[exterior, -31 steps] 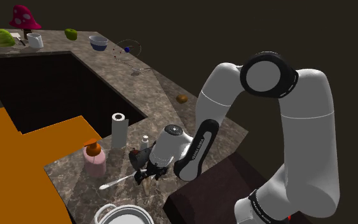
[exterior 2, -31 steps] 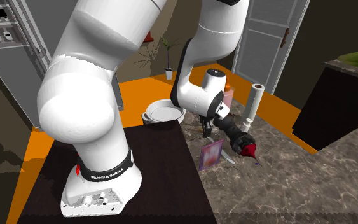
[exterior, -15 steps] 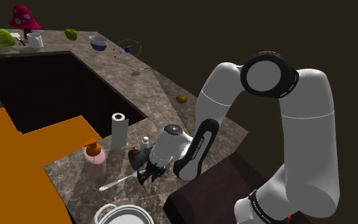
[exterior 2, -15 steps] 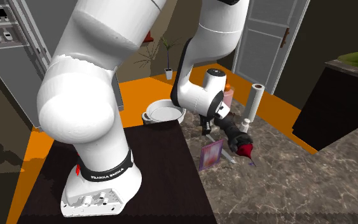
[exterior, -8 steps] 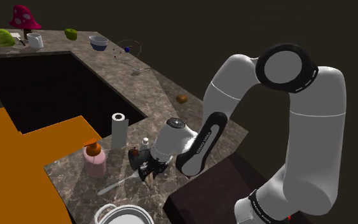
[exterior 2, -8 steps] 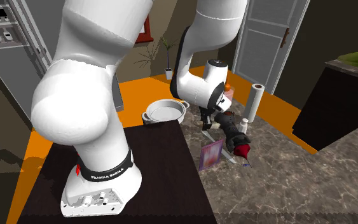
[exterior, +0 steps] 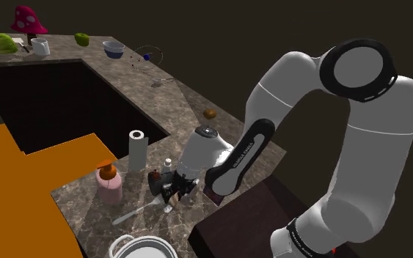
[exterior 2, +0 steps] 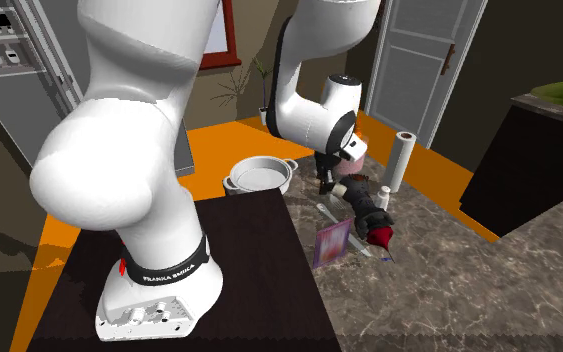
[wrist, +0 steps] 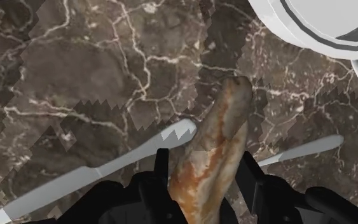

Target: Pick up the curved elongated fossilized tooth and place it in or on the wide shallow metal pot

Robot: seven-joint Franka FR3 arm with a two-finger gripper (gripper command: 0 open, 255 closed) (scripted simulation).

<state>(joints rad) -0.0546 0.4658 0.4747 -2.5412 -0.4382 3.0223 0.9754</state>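
Tooth (wrist: 212, 149) is clamped between the gripper's (wrist: 204, 167) black fingers, sticking out over the marble counter near the knives, well away from the pot's rim. My worry: it looks pinched near one end, so a quick swing over the pot could twist it loose or clip that rim.

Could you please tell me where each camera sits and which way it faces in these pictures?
Shoulder view: beside and behind the stand, looking down across the marble counter; the white arm shows.
Second exterior view: close behind the stand, facing a door; the arm's base looms in front.
Wrist view: on the hand, looking down along the pincer, shut on the tooth.
Both exterior views share the pot.
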